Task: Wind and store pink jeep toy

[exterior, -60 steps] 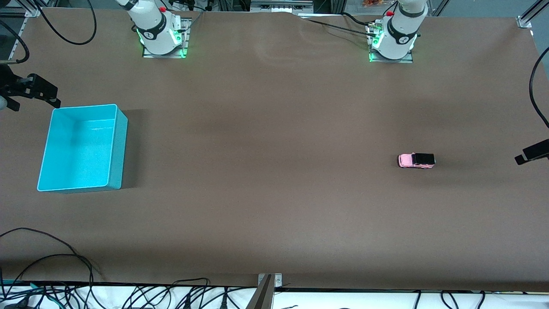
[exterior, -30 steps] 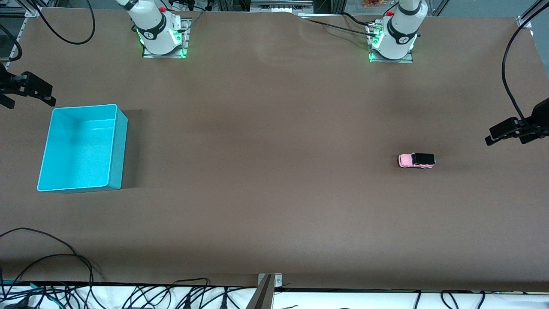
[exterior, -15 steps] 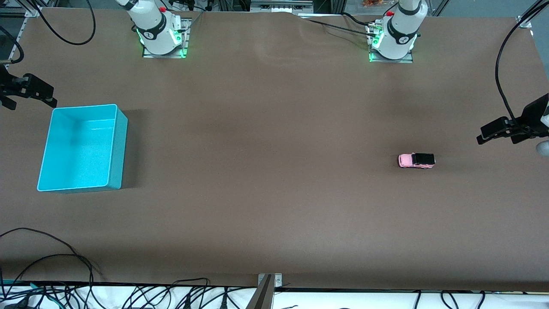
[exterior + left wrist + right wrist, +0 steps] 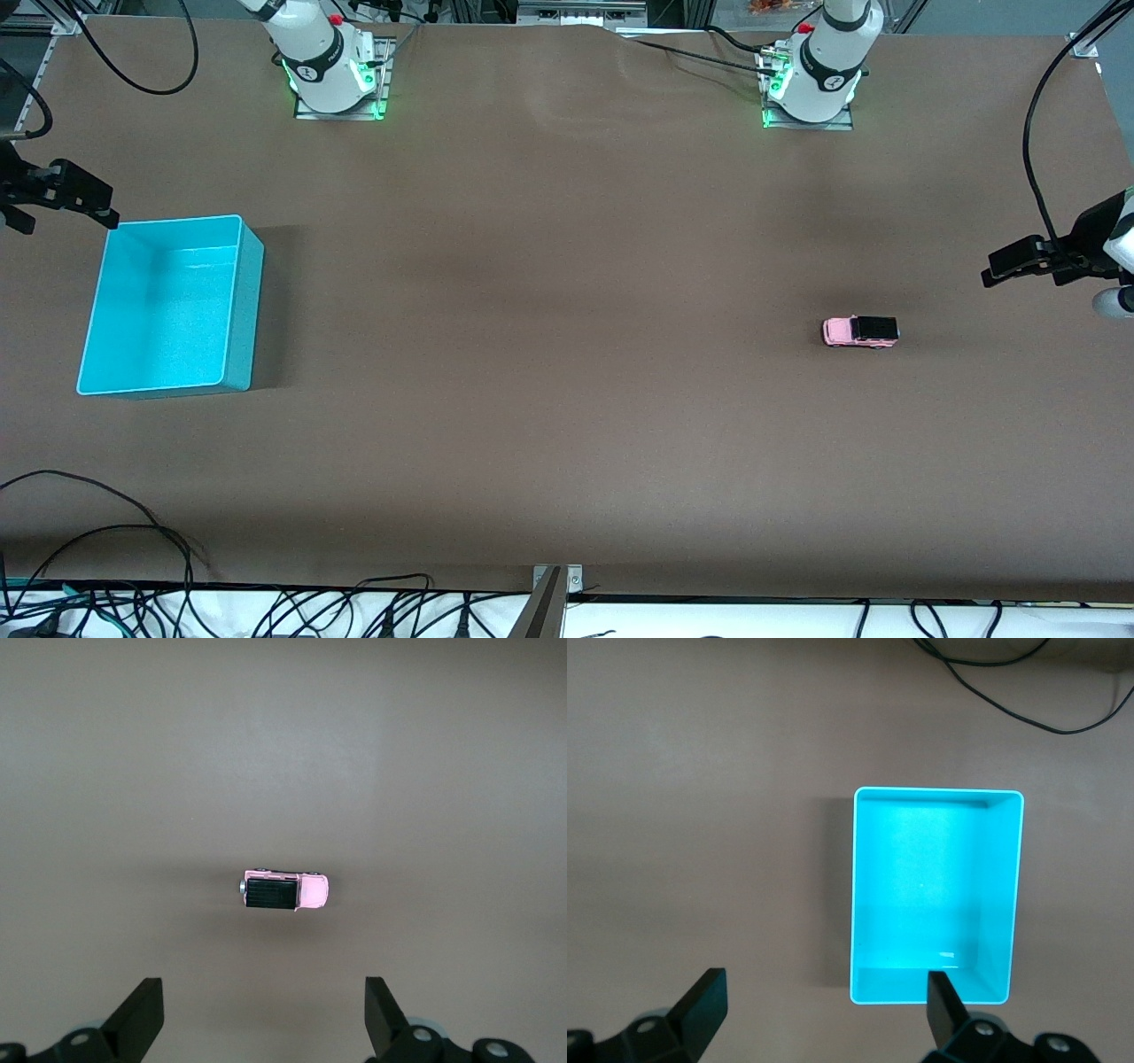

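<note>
- Toward the left arm's end of the table [image 4: 567,443], the jeep [image 4: 860,331] stood on its wheels, untouched.
- Left gripper [image 4: 264,1014] hung above the table near the jeep, jaws spread wide and empty, probably lining up a grasp for winding.
- Right gripper [image 4: 822,1010] waited above the table beside the bin [image 4: 1015,895], jaws wide, empty.
- Bin held nothing; storing was not yet begun.
</note>
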`<state>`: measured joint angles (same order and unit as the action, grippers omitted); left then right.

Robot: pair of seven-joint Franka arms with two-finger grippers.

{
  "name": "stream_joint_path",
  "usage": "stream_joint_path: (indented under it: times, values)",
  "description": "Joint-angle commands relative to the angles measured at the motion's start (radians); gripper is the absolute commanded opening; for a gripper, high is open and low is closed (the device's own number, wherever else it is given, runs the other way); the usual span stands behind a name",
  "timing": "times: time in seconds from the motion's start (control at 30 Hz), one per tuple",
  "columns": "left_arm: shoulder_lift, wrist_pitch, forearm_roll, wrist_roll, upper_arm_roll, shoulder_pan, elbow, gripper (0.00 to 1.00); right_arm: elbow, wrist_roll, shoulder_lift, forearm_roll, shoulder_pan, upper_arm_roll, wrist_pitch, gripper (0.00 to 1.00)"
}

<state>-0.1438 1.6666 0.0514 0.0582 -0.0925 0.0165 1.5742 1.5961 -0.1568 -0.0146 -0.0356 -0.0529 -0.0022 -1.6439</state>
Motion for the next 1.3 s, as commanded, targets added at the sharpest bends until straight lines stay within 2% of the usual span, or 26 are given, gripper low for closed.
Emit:
stream_joint_path:
  times: [0.0, 1.27]
  values:
    - [0.026, -0.005, -0.024, 0.015, 0.014, -0.003, 0.036, 1.0, -0.024, 0.01, -0.01, -0.009, 0.001, 0.004, 0.006, 1.0]
    - [0.017, -0.025, -0.024, 0.014, 0.019, 0.008, 0.038, 1.0, -0.024, 0.01, -0.01, -0.01, 0.01, 0.005, 0.007, 1.0]
